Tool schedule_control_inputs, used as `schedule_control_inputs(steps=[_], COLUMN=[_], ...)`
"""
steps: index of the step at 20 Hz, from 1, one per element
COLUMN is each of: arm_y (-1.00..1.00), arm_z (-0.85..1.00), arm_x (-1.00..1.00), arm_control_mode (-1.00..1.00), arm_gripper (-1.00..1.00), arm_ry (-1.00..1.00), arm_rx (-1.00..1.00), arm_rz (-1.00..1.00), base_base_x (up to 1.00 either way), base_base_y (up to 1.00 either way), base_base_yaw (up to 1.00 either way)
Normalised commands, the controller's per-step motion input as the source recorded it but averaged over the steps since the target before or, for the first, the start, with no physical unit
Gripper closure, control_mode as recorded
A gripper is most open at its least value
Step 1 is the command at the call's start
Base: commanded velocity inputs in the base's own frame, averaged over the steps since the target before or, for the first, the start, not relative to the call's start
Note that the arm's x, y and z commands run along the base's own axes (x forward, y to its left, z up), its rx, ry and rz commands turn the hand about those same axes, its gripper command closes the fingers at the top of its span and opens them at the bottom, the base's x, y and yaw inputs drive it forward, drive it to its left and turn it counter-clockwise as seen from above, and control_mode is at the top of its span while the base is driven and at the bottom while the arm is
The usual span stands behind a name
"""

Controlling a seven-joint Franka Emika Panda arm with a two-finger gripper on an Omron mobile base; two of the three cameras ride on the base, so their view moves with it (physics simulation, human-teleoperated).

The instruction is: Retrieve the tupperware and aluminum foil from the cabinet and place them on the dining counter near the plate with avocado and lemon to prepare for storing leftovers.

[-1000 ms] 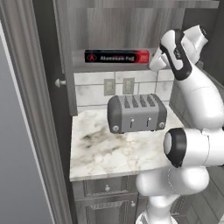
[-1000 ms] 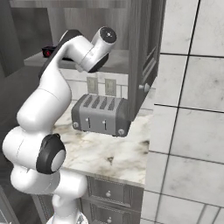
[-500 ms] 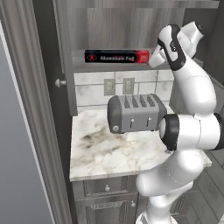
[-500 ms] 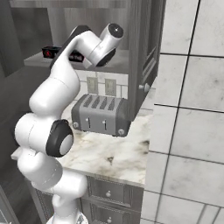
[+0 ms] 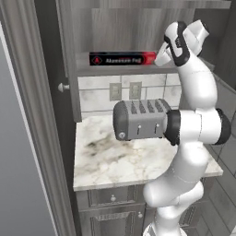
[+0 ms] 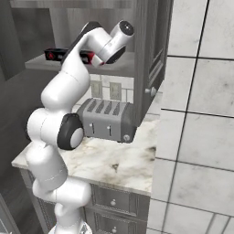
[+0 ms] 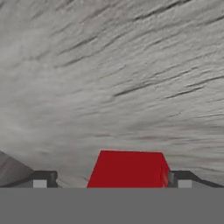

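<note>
The aluminum foil lies lengthwise on the cabinet shelf, above a grey toaster on the small marble counter. Its red end sits between the spread fingers of the gripper, untouched

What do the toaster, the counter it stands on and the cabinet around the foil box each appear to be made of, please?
The toaster looks like brushed grey metal with darker ends, judging by its dull sheen. The counter appears to be polished marble or a marble look: white with grey-brown veining. The cabinet seems to be dark grey wood or laminate, showing streaked grain. The aluminum foil box looks like printed card.
</note>
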Motion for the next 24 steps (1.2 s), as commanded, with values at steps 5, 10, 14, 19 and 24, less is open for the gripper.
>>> schedule_control_inputs(steps=[5,10,14,19,24], arm_y=[-0.17,-0.06,0.0,0.0,0.0], arm_z=[-0.23,-0.38,-0.36,-0.21,-0.04], arm_x=[0.14,0.0,0.0,0.02,0.11], arm_control_mode=[-1.0,-1.0,-1.0,-1.0,-1.0], arm_gripper=[-1.0,-1.0,-1.0,-1.0,-1.0], arm_ry=[0.0,0.0,0.0,-0.05,-0.02], arm_rx=[0.0,0.0,0.01,0.05,0.03], arm_rz=[0.12,0.14,0.2,0.2,0.16], base_base_x=[0.0,0.0,0.0,0.0,0.0], base_base_y=[0.0,0.0,0.0,0.0,0.0], base_base_yaw=[0.0,0.0,0.0,0.0,0.0])
